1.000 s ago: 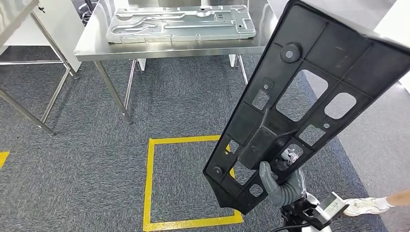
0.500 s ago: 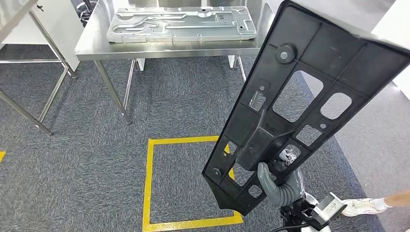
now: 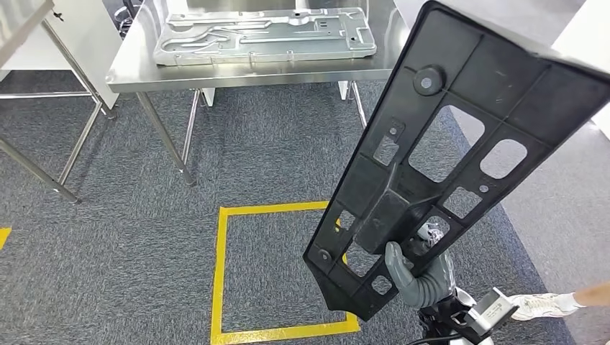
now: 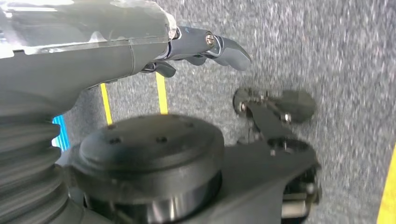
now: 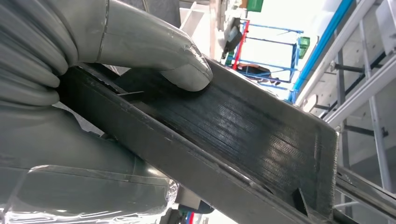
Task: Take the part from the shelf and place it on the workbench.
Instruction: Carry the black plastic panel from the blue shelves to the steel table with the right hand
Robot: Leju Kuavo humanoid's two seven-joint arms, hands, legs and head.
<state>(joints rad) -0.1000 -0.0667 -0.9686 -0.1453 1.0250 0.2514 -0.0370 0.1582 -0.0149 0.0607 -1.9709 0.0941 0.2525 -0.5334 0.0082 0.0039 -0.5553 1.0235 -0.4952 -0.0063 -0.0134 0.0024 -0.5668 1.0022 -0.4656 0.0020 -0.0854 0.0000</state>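
The head view looks down from high before the surface, sharing grey carpet with the close left wrist view.

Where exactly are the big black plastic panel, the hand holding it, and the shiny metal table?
Black plastic panel [image 3: 460, 108], head view, upper ribbed face.
Right hand [image 3: 417, 277], head view, grey thumb side.
Shiny steel workbench [image 3: 237, 72], head view, bare front edge.

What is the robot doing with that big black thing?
The robot's right hand grips a big flat black plastic panel with cut-out holes near its lower end, tilted up over the grey carpet. Ahead stands a steel workbench with a silver stamped metal sheet on it. The left hand hangs, holding nothing.
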